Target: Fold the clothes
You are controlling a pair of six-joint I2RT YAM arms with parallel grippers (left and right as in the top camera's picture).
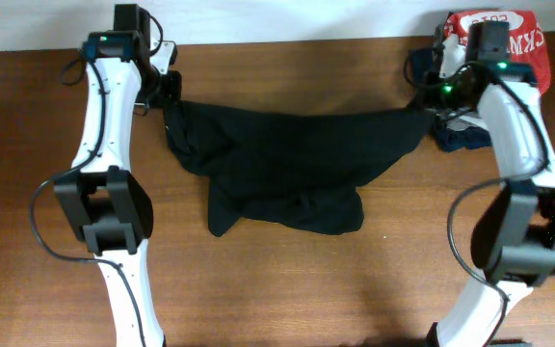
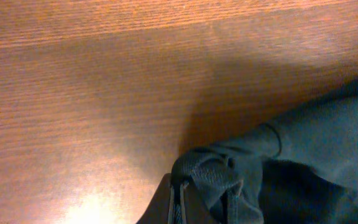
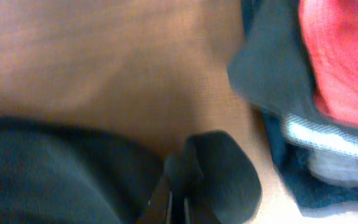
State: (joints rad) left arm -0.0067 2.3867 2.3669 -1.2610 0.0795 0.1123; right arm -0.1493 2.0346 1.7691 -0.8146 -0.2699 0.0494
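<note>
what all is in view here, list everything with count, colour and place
black shirt: 1, black, stretched across the middle of the table, lower part bunched
red shirt: 1, red with white print, far right corner, on top of a pile
folded garments: count unclear, grey and navy, far right, under the red shirt
table: 1, brown wood, under everything
left arm: 1, white and black, left side, jaws shut on the black shirt's left end
right arm: 1, white and black, right side, jaws shut on the black shirt's right end
</note>
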